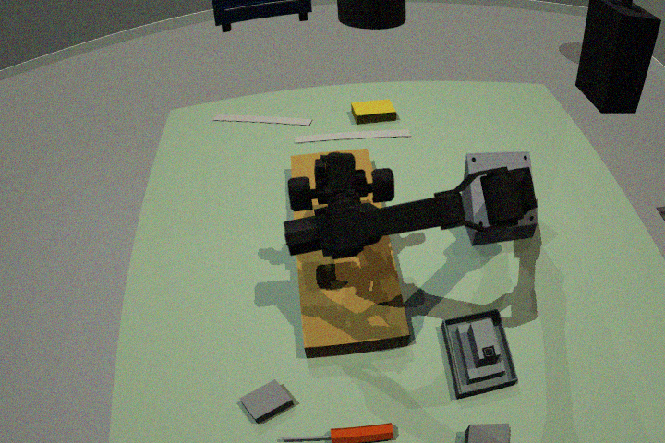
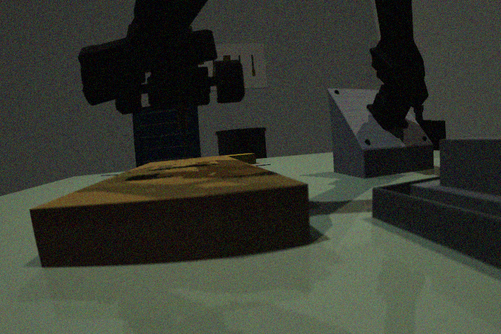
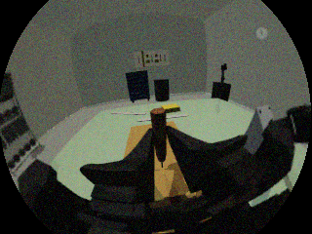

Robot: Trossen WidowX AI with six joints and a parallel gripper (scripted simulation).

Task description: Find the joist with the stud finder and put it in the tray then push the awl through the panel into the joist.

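Note:
My gripper (image 3: 159,129) is shut on the awl (image 3: 158,126), whose dark brown handle stands up between the fingers with its thin tip pointing down. The fingers are over the orange-brown floor panel (image 1: 354,331) (image 2: 172,228) (image 3: 137,138), toward its far half. The arm hides the fingertips and awl in the top view, and the awl cannot be made out clearly in the exterior view. Whether the tip touches the panel cannot be told. The grey stud finder (image 1: 482,334) (image 2: 479,165) sits in the dark tray (image 1: 485,390) (image 2: 436,232), right of the panel's near end.
A grey wedge block (image 1: 495,159) (image 2: 349,157) stands right of the panel, under the arm. An orange-handled screwdriver (image 1: 362,433) and a grey block (image 1: 267,400) lie near the front. A yellow block (image 1: 373,111) (image 3: 171,107) and two pale strips lie beyond the panel.

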